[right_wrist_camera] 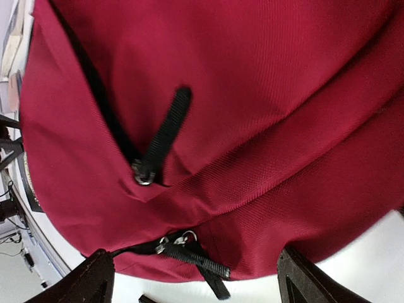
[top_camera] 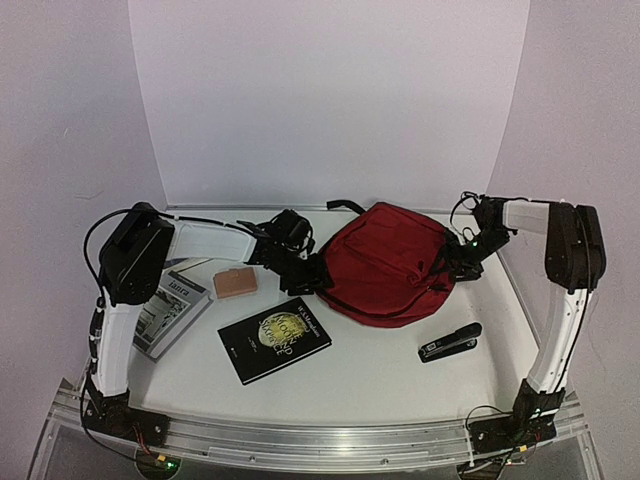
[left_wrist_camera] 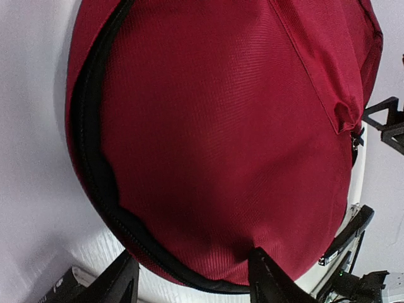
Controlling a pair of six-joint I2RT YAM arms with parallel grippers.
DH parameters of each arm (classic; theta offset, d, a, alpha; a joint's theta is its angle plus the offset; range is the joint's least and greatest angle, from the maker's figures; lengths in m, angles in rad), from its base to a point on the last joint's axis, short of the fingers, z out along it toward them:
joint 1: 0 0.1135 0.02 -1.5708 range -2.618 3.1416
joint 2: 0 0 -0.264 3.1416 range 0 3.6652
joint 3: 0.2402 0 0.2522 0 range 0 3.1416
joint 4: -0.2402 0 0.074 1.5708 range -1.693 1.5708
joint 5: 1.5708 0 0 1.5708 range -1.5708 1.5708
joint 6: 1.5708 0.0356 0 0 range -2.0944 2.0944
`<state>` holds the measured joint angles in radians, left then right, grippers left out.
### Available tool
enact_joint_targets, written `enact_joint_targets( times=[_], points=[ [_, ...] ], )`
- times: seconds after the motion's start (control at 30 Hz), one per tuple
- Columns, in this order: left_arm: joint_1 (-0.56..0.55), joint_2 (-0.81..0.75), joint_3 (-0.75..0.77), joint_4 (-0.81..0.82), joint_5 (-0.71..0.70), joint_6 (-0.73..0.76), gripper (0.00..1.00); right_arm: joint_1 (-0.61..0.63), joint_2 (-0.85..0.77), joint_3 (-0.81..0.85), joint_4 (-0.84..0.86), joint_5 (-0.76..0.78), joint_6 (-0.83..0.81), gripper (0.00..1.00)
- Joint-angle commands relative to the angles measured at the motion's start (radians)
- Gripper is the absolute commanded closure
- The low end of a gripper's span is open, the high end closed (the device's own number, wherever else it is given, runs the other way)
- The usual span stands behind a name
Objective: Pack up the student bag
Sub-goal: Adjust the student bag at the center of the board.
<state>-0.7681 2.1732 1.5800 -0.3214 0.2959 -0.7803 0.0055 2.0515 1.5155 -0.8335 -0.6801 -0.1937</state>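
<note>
Student bag (top_camera: 385, 262) lying flat, long axis left-right; left claw (left_wrist_camera: 192, 257), right claw (right_wrist_camera: 194, 255) spread.

The dark red fabric backpack (top_camera: 385, 262) runs past the edges of both wrist pictures, so only part of it shows there. From above, the tips of the left gripper (top_camera: 312, 272) and the right gripper (top_camera: 457, 264) are lost against its sides. The left arm (top_camera: 118, 335) covers part of the grey printed magazine (top_camera: 172, 312). The gold words on the flat black book (top_camera: 273, 338) are too small to read. Both wrist pictures cut off the black fingers (left_wrist_camera: 268, 281) at the bottom.
</note>
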Motion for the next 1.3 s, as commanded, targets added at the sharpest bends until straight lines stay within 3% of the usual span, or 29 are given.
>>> enact_joint_targets(
  times=[0.0, 0.13, 0.27, 0.37, 0.5, 0.57, 0.67, 0.77, 0.9, 1.07, 1.27],
  points=[
    [0.048, 0.054, 0.063, 0.068, 0.029, -0.026, 0.5, 0.043, 0.02, -0.048, -0.018, -0.053, -0.02, 0.12],
    [0.109, 0.097, 0.117, 0.069, 0.024, -0.012, 0.61, 0.098, 0.007, -0.1, -0.018, -0.11, -0.027, 0.15],
    [0.158, 0.163, 0.256, -0.017, 0.011, 0.058, 0.64, 0.13, -0.038, -0.131, -0.018, -0.221, -0.026, 0.14],
    [0.172, 0.172, 0.347, -0.124, -0.044, 0.143, 0.51, 0.126, -0.083, -0.129, -0.019, -0.258, -0.012, 0.14],
    [0.164, 0.019, 0.24, -0.076, -0.061, 0.275, 0.26, 0.054, -0.154, -0.125, -0.015, -0.302, 0.013, 0.14],
    [0.148, -0.062, 0.2, -0.063, -0.065, 0.355, 0.19, 0.008, -0.175, -0.109, -0.013, -0.298, 0.035, 0.16],
    [0.086, -0.113, 0.199, -0.099, -0.084, 0.513, 0.15, -0.054, -0.181, -0.078, -0.009, -0.141, 0.071, 0.2],
    [0.003, -0.096, 0.256, -0.16, -0.102, 0.658, 0.14, -0.059, -0.179, -0.086, 0.015, 0.025, 0.123, 0.21],
    [-0.071, 0.009, 0.389, -0.234, -0.074, 0.78, 0.15, -0.059, -0.139, -0.109, 0.058, 0.112, 0.185, 0.16],
    [-0.104, 0.119, 0.533, -0.289, -0.019, 0.834, 0.19, -0.057, -0.065, -0.117, 0.135, 0.065, 0.246, 0.18],
    [-0.134, 0.125, 0.493, -0.208, 0.041, 0.949, 0.23, -0.023, -0.057, -0.178, 0.203, -0.055, 0.275, 0.32]
  ],
)
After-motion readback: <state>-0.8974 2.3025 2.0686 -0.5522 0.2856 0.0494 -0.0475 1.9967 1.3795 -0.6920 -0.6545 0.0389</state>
